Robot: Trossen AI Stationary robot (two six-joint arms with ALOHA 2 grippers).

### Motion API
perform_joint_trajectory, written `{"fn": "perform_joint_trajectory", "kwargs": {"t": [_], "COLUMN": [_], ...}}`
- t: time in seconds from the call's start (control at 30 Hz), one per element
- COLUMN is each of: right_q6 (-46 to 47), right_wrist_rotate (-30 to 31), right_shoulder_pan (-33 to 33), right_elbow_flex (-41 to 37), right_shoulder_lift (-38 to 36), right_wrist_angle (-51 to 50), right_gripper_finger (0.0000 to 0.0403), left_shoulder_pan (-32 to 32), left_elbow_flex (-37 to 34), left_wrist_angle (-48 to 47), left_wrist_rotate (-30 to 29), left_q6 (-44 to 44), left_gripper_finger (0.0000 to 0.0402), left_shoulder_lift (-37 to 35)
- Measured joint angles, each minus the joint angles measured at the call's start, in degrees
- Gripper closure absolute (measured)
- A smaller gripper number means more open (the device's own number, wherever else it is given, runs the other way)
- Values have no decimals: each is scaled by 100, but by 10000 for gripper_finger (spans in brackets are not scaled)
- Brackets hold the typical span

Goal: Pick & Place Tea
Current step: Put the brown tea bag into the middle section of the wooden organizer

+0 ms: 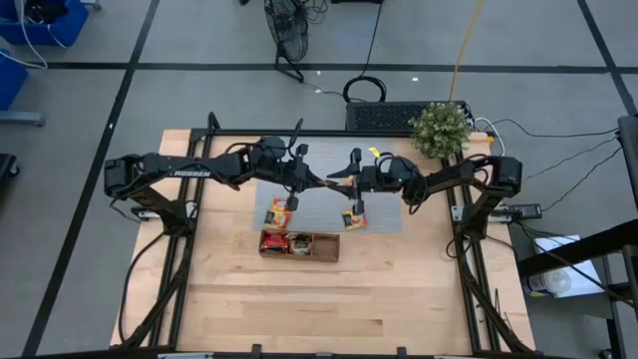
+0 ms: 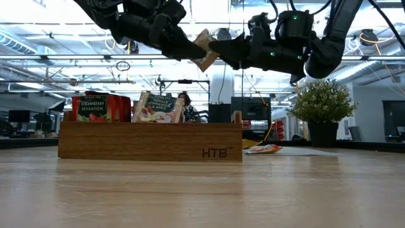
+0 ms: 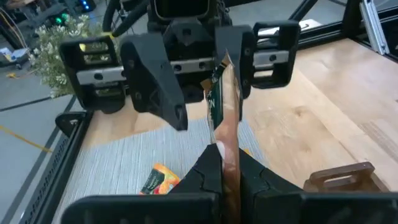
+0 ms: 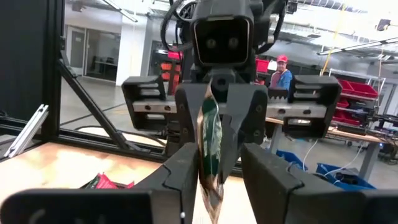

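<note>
Held tea packet [image 3: 225, 118]: you have one brown-and-green packet up in the air between the two arms, above the grey mat [image 1: 319, 194]. It stands on edge, its long axis running from one gripper to the other.
Left gripper [image 3: 227, 163]: closed tight on the near end of that packet.
Right gripper [image 4: 217, 158]: facing the left one head-on, its fingers either side of the packet's far end; you cannot tell whether they press it.
Loose packets: an orange-yellow one [image 1: 277, 211] and another [image 1: 354, 219] lie flat on the mat.
Wooden tray [image 1: 299, 245]: sits on the bench [image 1: 329, 299] just in front of the mat, red and green packets standing in its compartments.
</note>
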Motion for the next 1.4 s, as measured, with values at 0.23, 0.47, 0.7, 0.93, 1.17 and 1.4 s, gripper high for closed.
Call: {"fn": "perform_joint_trajectory", "kwargs": {"t": [0.23, 0.47, 0.7, 0.93, 1.17, 1.4], "right_q6": [-82, -399, -938, -932, -802, -802], "right_wrist_rotate": [1, 27, 849, 1031, 1028, 1035], "right_shoulder_pan": [-2, 19, 226, 280, 420, 429], "right_elbow_flex": [-57, -57, -59, 306, 405, 409], "right_shoulder_lift": [-37, -38, -342, -1385, -1243, -1234], "right_wrist_angle": [-35, -157, -1043, -4287, -4741, -4640], "right_gripper_finger": [310, 396, 402, 403, 403, 403], "left_shoulder_pan": [38, 38, 42, 36, -253, -707], "left_elbow_flex": [0, 0, -2, -7, -20, -2], "left_wrist_angle": [22, 0, -622, -1002, -729, -499], "left_wrist_rotate": [0, -21, -942, -1843, -1183, -1367], "left_q6": [48, 1, -609, -1410, -2000, -1826], "left_gripper_finger": [392, 392, 336, 306, 284, 218], "left_shoulder_lift": [0, 0, -156, -387, -198, -125]}}
